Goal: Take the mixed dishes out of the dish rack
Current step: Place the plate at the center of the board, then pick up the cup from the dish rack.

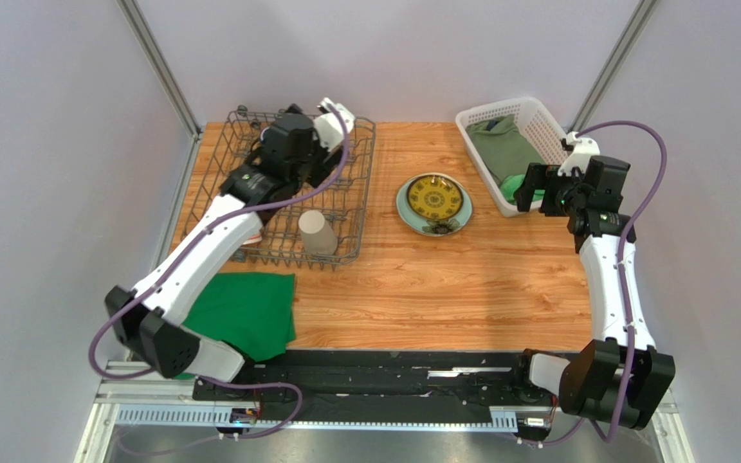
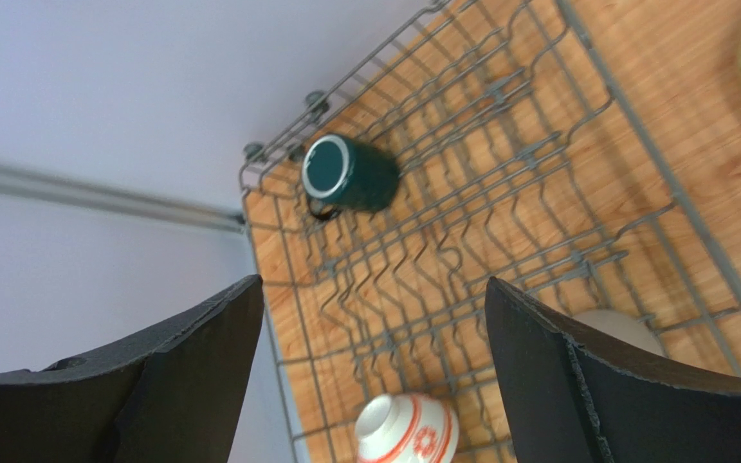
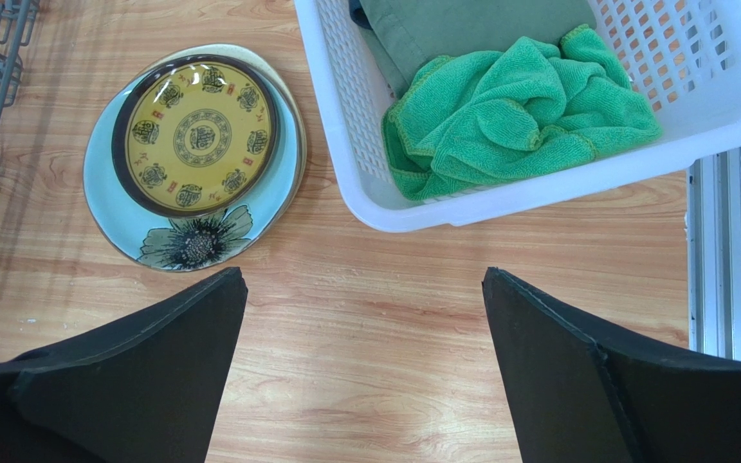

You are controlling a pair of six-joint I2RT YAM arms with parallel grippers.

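**Step in hand (judged):** take the next dish out of the large dark grey wire dish rack (image 1: 363, 183) with the left gripper (image 2: 372, 294). Its fingers stand wide apart, with nothing between them, above the rack floor.

**Location of parts**
- The dark green glazed mug (image 2: 350, 176) stands in a far corner of the rack. Its handle appears to sit down among the wires.
- The small red-and-white patterned bowl (image 2: 406, 431) is at the lower edge of the left wrist view.
- The beige handleless cup (image 1: 317, 231) is near the rack's front right corner.
- The yellow patterned plate (image 3: 196, 133) rests on the pale teal flowered plate (image 3: 118, 227), on the wooden table (image 3: 394, 318) beside the white plastic lattice basket (image 3: 500, 204).

**Procedure, if the mug is the target**
1. Turn the jaws to span the mug's barrel, not its handle.
2. Descend between the upright tines and keep both fingertips clear of the wires.
3. Close squarely, because the round glazed body may turn.
4. Lift straight up until the handle clears the wire.

The right gripper (image 3: 365, 285) hangs spread and empty over the table. Keep it clear of the plates.
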